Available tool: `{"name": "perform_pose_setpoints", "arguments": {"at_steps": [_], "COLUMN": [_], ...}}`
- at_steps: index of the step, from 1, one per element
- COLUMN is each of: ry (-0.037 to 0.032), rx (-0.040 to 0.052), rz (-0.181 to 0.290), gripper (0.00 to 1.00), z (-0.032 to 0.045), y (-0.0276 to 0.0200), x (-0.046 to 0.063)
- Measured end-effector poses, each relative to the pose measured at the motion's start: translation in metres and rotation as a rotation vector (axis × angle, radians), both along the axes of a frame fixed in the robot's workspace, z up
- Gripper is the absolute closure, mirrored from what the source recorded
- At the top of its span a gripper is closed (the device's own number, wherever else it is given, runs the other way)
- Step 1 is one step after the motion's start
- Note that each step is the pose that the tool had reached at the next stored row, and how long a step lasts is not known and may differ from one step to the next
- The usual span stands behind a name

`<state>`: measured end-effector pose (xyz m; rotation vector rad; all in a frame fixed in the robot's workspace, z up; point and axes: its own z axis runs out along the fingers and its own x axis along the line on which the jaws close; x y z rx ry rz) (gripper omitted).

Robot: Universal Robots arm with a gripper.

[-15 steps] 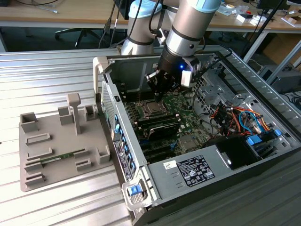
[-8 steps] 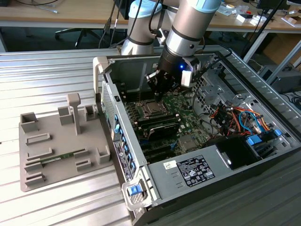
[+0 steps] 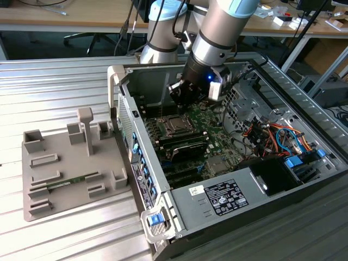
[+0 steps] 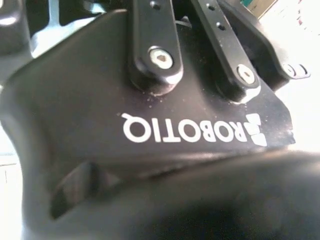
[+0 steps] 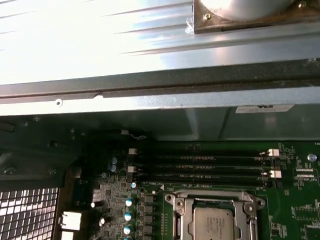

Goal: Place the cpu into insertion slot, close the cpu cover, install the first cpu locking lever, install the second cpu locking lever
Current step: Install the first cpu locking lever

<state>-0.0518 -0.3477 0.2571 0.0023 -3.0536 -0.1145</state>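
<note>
The cpu (image 5: 214, 223), a silvery square, lies in the insertion slot (image 3: 176, 125) on the green board inside the open computer case. The cpu cover (image 5: 216, 198), a silver frame, lies flat around it, with the chip showing through its window. I cannot make out how the locking levers stand. My gripper (image 3: 181, 97) hangs above the board, a little behind the socket and apart from it, holding nothing that I can see. Its black body (image 4: 150, 100) is close up in the second wrist view.
Long black memory slots (image 5: 210, 167) run beside the socket. A grey box with a white label (image 3: 217, 198) sits at the case front, and coloured cables (image 3: 277, 136) lie at the exterior view's right. A grey fixture tray (image 3: 65, 163) stands outside the case, on the left.
</note>
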Motion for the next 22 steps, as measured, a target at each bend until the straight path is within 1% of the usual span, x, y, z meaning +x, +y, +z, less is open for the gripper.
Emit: {"name": "perform_pose_setpoints", "arguments": {"at_steps": [1, 5, 14, 20, 22], "ry": [0.0, 0.0, -0.0001, -0.0002, -0.0002], "rx": [0.0021, 0.0023, 0.0025, 0.0061, 0.0087], "rz": [0.002, 0.021, 0.023, 0.023, 0.023], "gripper": [0.89, 0.89, 0.89, 0.89, 0.89], "z": [0.0, 0.0, 0.0001, 0.0001, 0.0001], "y": [0.0, 0.0, 0.0, 0.0, 0.0], "x": [0.0, 0.0, -0.001, -0.001, -0.0011]}}
